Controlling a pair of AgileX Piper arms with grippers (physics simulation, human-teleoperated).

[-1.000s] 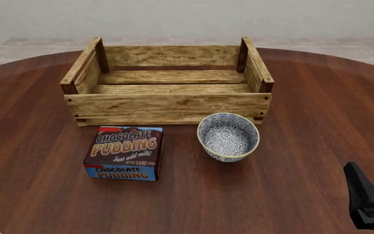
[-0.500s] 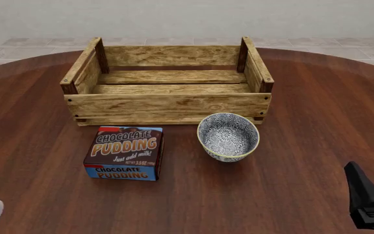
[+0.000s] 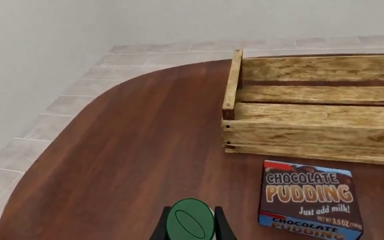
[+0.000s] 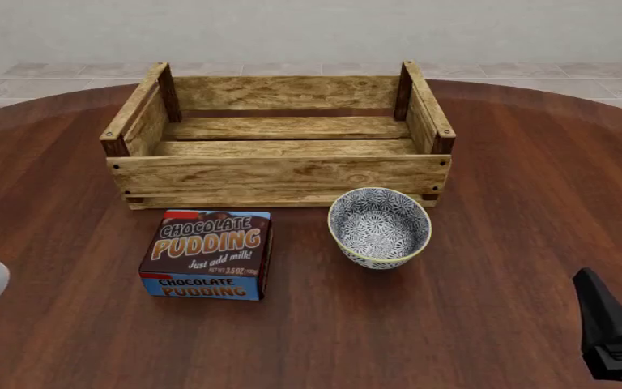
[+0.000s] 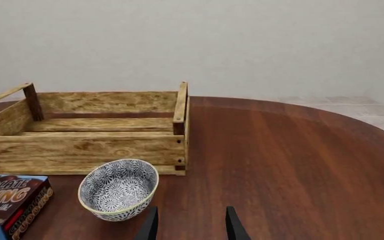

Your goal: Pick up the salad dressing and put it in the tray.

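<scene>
Salad dressing in left end effector, beside "CHOCOLATE PUDDING" box.

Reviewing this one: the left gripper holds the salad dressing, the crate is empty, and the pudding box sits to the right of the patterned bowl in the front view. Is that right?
Not quite. The front view shows the pudding box to the left of the bowl, not the right. The rest stands: the left gripper is closed on the salad dressing, and the crate has nothing inside.

- 1 salad dressing, the green cap and part of the white bottle in view
- 1 tray
- 1 pudding box
- 1 bowl
- 1 table
- 2 grippers: left gripper, right gripper
</scene>
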